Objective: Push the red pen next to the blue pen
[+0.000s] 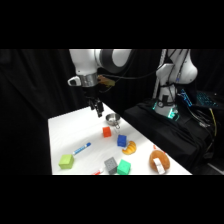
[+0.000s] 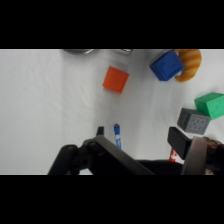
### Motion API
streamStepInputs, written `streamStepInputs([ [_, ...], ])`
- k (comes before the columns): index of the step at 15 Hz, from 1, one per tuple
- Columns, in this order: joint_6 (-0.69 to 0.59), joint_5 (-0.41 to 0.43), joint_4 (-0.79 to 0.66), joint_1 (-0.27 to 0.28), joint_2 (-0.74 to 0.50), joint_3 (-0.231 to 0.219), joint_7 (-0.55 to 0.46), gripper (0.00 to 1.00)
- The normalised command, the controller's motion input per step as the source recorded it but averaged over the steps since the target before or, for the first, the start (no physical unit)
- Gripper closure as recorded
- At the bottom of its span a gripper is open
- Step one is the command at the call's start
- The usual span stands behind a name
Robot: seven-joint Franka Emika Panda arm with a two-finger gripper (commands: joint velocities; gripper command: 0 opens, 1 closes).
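The gripper (image 1: 97, 111) hung high, far behind both pens; I could not tell its state. The red pen (image 1: 97, 172) lay apart from the blue pen (image 1: 82, 148), so no push yet.

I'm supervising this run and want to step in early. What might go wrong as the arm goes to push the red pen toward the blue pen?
The red pen lies at the side view's bottom edge, so a push could be hard to see there. The grey cube sits right beside it and may get shoved too. The end effector hangs far from it, near the metal cup.
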Motion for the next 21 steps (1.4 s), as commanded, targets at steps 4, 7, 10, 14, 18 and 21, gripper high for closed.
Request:
streamStepInputs([
  [4, -0.11, -0.107, 0.57, 0.133, 0.4, 0.08, 0.28, 0.0],
  [7, -0.16, -0.124, 0.67, 0.178, 0.45, 0.074, 0.28, 0.0],
  [10, -0.18, -0.144, 0.7, 0.154, 0.49, 0.035, 0.22, 0.0],
  [14, -0.18, -0.114, 0.68, 0.1, 0.5, -0.002, 0.19, 0.0],
  [18, -0.14, -0.07, 0.59, 0.083, 0.47, -0.038, 0.2, 0.0],
  [21, -0.11, -0.009, 0.49, 0.082, 0.4, -0.029, 0.17, 0.0],
])
